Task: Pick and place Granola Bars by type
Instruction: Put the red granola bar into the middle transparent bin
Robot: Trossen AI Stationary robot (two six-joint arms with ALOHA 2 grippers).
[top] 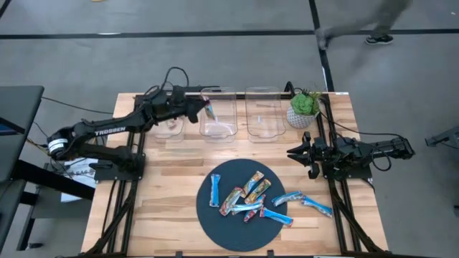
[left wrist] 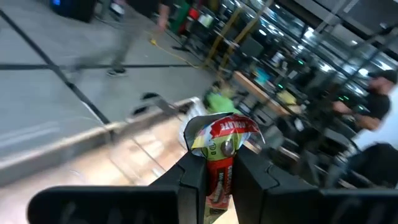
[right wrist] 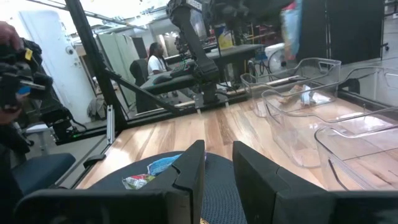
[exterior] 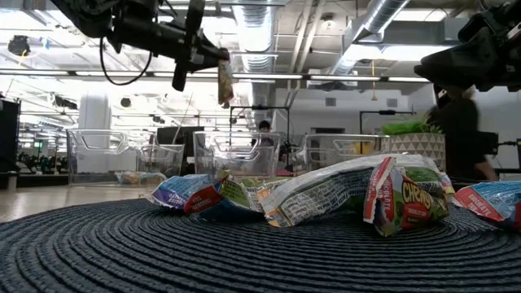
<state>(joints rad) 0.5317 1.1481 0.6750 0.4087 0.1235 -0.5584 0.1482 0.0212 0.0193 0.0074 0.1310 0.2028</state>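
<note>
Several granola bars lie flat on a dark round mat [top: 208, 222]: blue ones [top: 215, 190] and multicoloured ones [top: 254, 185], seen close up in the low view [exterior: 403, 195]. My left gripper [top: 204, 110] is high above the middle clear bin [top: 219, 115], shut on one multicoloured bar [exterior: 225, 81]. My right gripper [top: 294, 153] waits open, holding nothing, at the table's right side, to the far right of the mat; its fingers [right wrist: 189, 171] show bare in its wrist view. My left gripper pinches the multicoloured bar between its two fingers [left wrist: 193, 177], near one end of the wrapper. One crimped end [left wrist: 221, 132] sticks out beyond the fingertips. The bar is lifted clear and hangs down from the gripper [exterior: 213, 55] above the bin.
Three clear bins stand in a row at the far edge: a left one [top: 170, 127], the middle one, a right one [top: 263, 113]. A potted plant [top: 305, 107] stands to their right. A person walks on the floor beyond the table [top: 358, 21].
</note>
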